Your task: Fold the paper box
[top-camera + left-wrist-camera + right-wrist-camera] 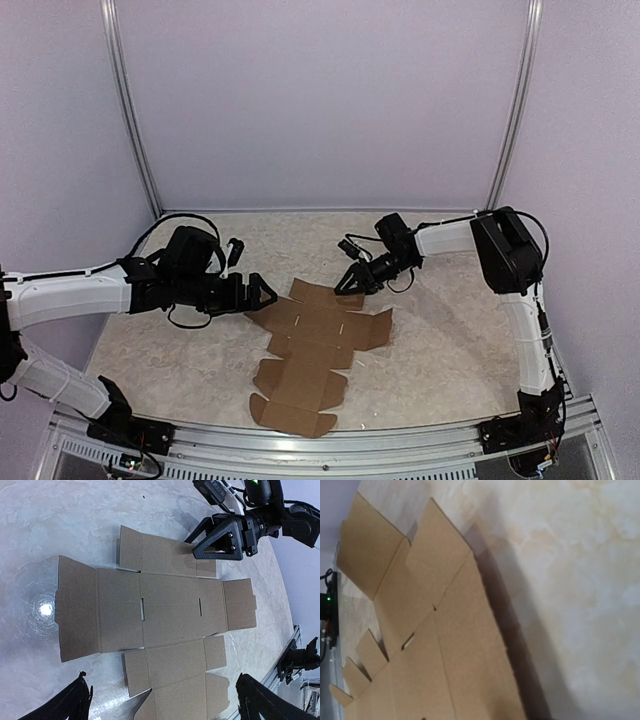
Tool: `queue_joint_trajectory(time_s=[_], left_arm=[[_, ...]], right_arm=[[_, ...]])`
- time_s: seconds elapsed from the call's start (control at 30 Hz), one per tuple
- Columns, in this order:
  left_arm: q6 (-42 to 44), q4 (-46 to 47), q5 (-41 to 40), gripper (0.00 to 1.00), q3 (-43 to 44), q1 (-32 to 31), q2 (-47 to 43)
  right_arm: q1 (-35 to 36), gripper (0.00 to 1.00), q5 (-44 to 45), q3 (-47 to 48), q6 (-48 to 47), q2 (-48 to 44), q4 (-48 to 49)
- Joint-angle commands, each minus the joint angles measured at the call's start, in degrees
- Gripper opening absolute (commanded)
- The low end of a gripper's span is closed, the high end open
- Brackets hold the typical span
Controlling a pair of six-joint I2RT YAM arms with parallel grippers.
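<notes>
Paper box blank (310, 350) flat, unfolded, under my half-open right pincer (192, 549); left pincer (265, 293) gapes. Next: pinch flap (165, 555) below.

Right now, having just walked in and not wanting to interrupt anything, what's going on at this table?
Two robot arms are set to fold a paper box, which lies as a flat, unfolded brown cardboard sheet on the table. The right gripper is over the sheet's far flap with its jaws apart and nothing gripped. The left gripper hovers wide open at the sheet's left side, apparently not touching it.
</notes>
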Motion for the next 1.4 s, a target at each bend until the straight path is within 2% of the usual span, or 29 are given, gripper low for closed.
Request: queue_joint_trajectory(time_s=[0.0,0.4,0.67,1.07,1.37], left_arm=[[1.02,-1.64,0.32,0.99,1.45,0.43,-0.38],[1.09,-2.15,-0.45,0.99,0.94,0.43,-1.48],[1.69,-3.12,-1.16,0.99,0.94,0.69,-2.9],[3.03,-4.32,-1.86,0.99,1.42,1.34,-4.99],[4.7,-5.98,-3.36,0.99,1.66,3.39,-7.36]], right_arm=[[1.28,0.42,2.72,-0.22,-0.6,3.76,-5.28],[1.39,0.13,4.09,-0.21,-0.6,1.13,-5.2],[1.42,0.01,5.17,-1.03,-1.16,-3.09,-5.75],[2.56,0.0,8.2,-4.49,-3.19,-11.89,-6.49],[6.16,0.0,15.62,-13.45,-8.14,-23.58,0.22]])
